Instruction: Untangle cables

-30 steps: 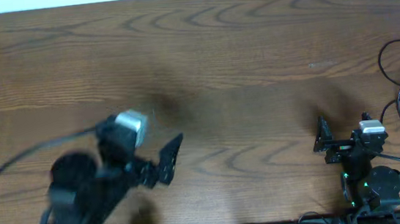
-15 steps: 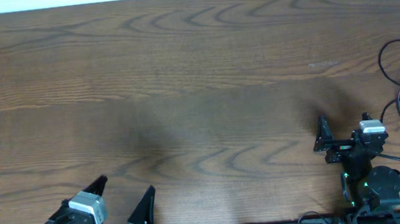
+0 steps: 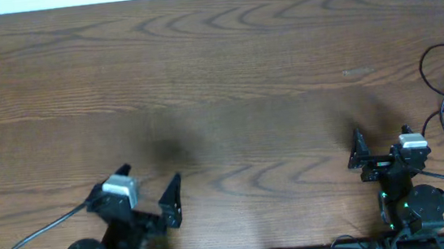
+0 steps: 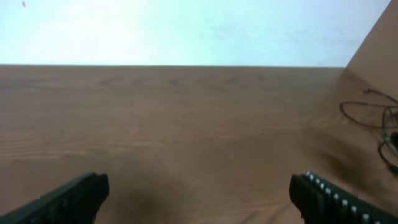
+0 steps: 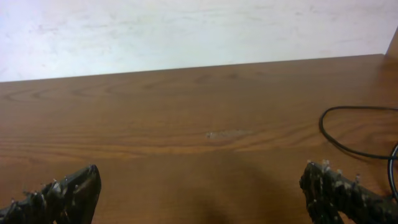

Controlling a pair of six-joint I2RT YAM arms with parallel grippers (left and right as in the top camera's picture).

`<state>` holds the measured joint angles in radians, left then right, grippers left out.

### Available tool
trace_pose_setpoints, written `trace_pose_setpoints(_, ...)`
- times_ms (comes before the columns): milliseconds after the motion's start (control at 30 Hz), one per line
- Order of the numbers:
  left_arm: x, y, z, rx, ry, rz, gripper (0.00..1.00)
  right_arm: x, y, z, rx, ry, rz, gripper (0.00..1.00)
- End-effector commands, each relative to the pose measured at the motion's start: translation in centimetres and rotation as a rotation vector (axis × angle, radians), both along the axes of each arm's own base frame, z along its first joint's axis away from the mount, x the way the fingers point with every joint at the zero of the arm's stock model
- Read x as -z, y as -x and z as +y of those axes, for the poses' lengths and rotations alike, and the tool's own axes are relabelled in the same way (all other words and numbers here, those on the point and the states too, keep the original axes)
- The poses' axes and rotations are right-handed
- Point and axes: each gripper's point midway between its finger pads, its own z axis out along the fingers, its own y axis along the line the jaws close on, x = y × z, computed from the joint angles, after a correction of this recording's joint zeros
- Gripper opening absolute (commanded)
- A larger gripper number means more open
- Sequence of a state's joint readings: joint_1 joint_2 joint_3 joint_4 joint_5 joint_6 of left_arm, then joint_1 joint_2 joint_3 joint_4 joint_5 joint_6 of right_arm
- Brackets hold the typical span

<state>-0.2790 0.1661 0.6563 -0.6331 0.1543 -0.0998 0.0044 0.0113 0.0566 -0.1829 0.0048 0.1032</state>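
left gripper (image 4: 199, 194) spread, right gripper (image 5: 199, 186) spread, black cables (image 5: 321, 124) at right edge of table (image 3: 224, 59)

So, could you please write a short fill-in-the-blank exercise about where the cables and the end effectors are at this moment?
1. In the overhead view, the cables lie at the ___ edge of the table.
2. The left end effector and the right end effector are both ___, with nothing between their fingers.
3. The end effector nearer to the cables is the ___ one.
Missing words: right; open; right.
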Motion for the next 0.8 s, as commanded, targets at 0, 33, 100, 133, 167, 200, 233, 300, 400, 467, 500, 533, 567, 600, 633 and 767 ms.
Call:
trace_pose_setpoints(0, 0.8, -1.9, -1.0, 0.029, 0.009, -0.069, 0.99, 0.0, 0.0, -0.1, 0.011, -0.011, -0.002, 0.99)
trace_pose_setpoints(33, 0.7, -2.6, -1.2, 0.028, 0.019, -0.112, 0.99, 0.0, 0.0, -0.2, 0.011, -0.011, -0.002, 0.99)
trace_pose_setpoints(100, 0.6, -3.7, -1.4, 0.025, 0.016, -0.191, 0.99, 0.0, 0.0, -0.2, 0.011, -0.011, -0.002, 0.99)
trace_pose_setpoints(133, 0.5, -4.1, -1.4, 0.022, 0.01, -0.229, 0.99, 0.0, 0.0, -0.2, 0.011, -0.01, -0.002, 0.99)
trace_pose_setpoints(167, 0.6, -4.8, -1.2, 0.007, 0.012, -0.27, 0.99, 0.0, 0.0, -0.2, 0.011, -0.01, -0.002, 0.99)
trace_pose_setpoints(200, 0.7, -5.1, -1.0, -0.005, 0.016, -0.291, 0.99, 0.0, 0.0, -0.2, 0.011, -0.011, -0.002, 0.99)
trace_pose_setpoints(233, 0.9, -5.5, -0.6, -0.025, 0.021, -0.322, 0.99, 0.0, 0.0, -0.2, 0.011, -0.01, -0.002, 0.99)
trace_pose_setpoints(300, 1.2, -6.0, -0.1, -0.048, 0.023, -0.353, 0.99, 0.0, 0.0, -0.2, 0.011, -0.011, -0.002, 0.99)
trace_pose_setpoints(400, 2.1, -6.3, 1.4, -0.109, 0.016, -0.379, 0.99, 0.0, 0.0, -0.2, 0.011, -0.011, -0.002, 0.99)
trace_pose_setpoints(467, 2.6, -6.3, 2.6, -0.158, 0.008, -0.395, 0.99, 0.0, 0.0, -0.2, 0.011, -0.011, -0.002, 0.99)
trace_pose_setpoints(500, 2.7, -6.3, 3.0, -0.176, 0.002, -0.403, 0.99, 0.0, 0.0, -0.2, 0.011, -0.011, -0.002, 0.99)
trace_pose_setpoints(533, 2.8, -6.2, 3.3, -0.188, -0.005, -0.41, 0.99, 0.0, 0.0, -0.2, 0.011, -0.011, -0.002, 0.99)
trace_pose_setpoints(567, 3.0, -6.2, 3.7, -0.204, -0.017, -0.421, 0.99, 0.0, 0.0, -0.2, 0.011, -0.011, -0.002, 0.99)
trace_pose_setpoints(600, 3.1, -6.1, 4.0, -0.217, -0.031, -0.43, 0.99, 0.0, 0.0, -0.2, 0.011, -0.011, -0.002, 0.99)
trace_pose_setpoints(633, 3.3, -6.1, 4.2, -0.225, -0.044, -0.436, 0.99, 0.0, 0.0, -0.2, 0.011, -0.011, -0.002, 0.99)
trace_pose_setpoints(767, 4.7, -6.5, 4.9, -0.252, -0.079, -0.409, 0.99, 0.0, 0.0, -0.2, 0.011, -0.011, -0.002, 0.99)
